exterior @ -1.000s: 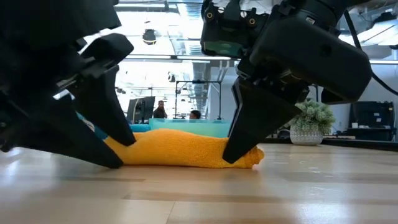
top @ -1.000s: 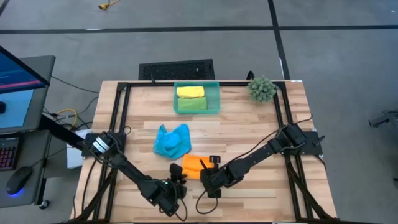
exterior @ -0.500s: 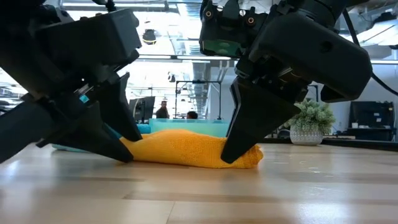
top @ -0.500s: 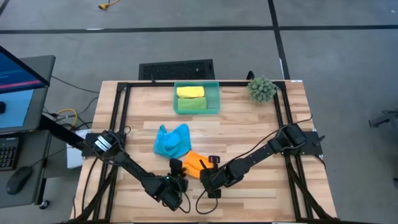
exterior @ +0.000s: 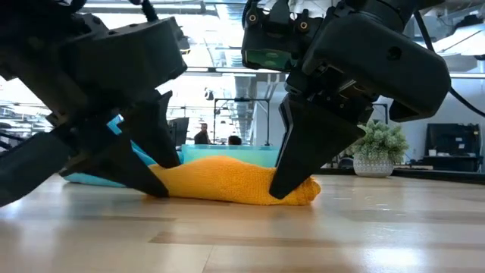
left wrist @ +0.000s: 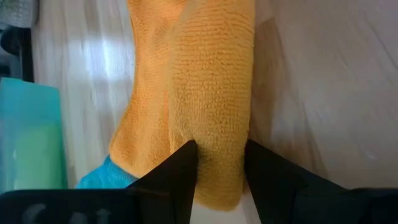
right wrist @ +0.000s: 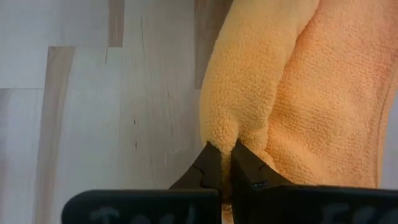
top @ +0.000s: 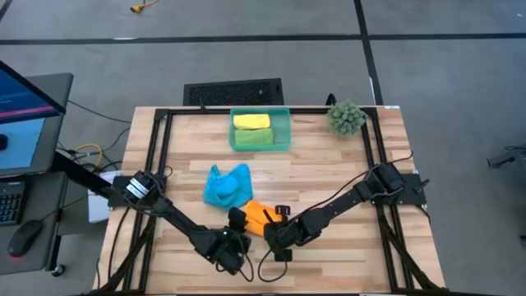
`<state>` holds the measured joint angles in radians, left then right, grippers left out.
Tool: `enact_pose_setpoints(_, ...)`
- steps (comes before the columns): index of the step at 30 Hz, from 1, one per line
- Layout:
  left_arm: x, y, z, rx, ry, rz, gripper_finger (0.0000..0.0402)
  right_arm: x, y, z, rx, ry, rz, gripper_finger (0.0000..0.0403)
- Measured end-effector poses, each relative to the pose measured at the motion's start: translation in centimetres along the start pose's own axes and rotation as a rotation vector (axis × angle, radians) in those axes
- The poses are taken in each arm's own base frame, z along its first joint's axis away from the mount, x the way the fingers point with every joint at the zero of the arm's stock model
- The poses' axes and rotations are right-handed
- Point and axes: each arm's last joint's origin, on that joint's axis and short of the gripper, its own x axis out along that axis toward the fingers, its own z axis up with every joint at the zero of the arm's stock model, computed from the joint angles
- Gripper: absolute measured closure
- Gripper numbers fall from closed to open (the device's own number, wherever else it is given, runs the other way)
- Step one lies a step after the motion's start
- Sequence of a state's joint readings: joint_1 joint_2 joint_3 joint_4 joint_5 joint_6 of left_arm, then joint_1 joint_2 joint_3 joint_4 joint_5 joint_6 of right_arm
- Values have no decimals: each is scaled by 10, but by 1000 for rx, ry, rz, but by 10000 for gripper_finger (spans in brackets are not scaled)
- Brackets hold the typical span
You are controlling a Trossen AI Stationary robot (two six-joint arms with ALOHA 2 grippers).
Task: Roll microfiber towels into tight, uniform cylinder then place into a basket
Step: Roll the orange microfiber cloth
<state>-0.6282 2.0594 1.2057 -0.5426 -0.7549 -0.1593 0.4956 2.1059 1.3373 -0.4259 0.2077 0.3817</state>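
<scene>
Table (top: 345,173): your wooden top is framed by black rails along its sides. You have bare wood across the middle right, between the towels and the plant ball (top: 346,117) at the far right corner. The near edge lies just behind both grippers, so little room remains there.

Basket (top: 283,127): teal bin at the far centre of the table, against the far rail. You have the yellow towel (top: 251,121) and the green towel (top: 251,138) lying rolled inside it, side by side.

Blue towel (top: 227,187): crumpled heap at mid-table, well apart from the basket and just beside the orange one.

Orange towel (exterior: 227,180): a loose roll flat on the wood near the front centre, between your two grippers.

Left gripper (left wrist: 219,168): low at one end of the orange roll. Its jaws stand partly apart with the roll's end fold between the fingers (left wrist: 177,177), which touch the cloth on both sides.

Right gripper (right wrist: 221,163): at the roll's other end, fingers tipped down to the table. Its jaws are clenched nearly together, pinching a thin fold of the orange cloth.
</scene>
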Motion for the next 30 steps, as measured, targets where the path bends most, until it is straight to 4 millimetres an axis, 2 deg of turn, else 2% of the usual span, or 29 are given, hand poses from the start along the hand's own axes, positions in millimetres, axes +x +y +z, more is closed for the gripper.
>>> enact_pose_setpoints(7, 11, 10, 1, -49, 37, -81, 285, 0, 1, 0, -24, 4, 13, 382)
enact_pose_setpoints(11, 14, 15, 1, -132, 73, -183, 329, -3, 4, -1, -42, 4, 21, 384)
enact_pose_setpoints(15, 8, 18, 1, -219, 89, -217, 386, -5, 11, 0, -51, 5, 63, 384)
enact_pose_setpoints(18, -6, 24, 4, -319, 82, -326, 386, -10, 19, 3, -63, 3, 108, 383)
enact_pose_setpoints(24, -30, 33, 16, -505, 58, -695, 386, -18, 37, 10, -86, -6, 258, 384)
enact_pose_setpoints(30, -26, 40, 21, -672, 139, -883, 386, -21, 43, 17, -67, -10, 466, 382)
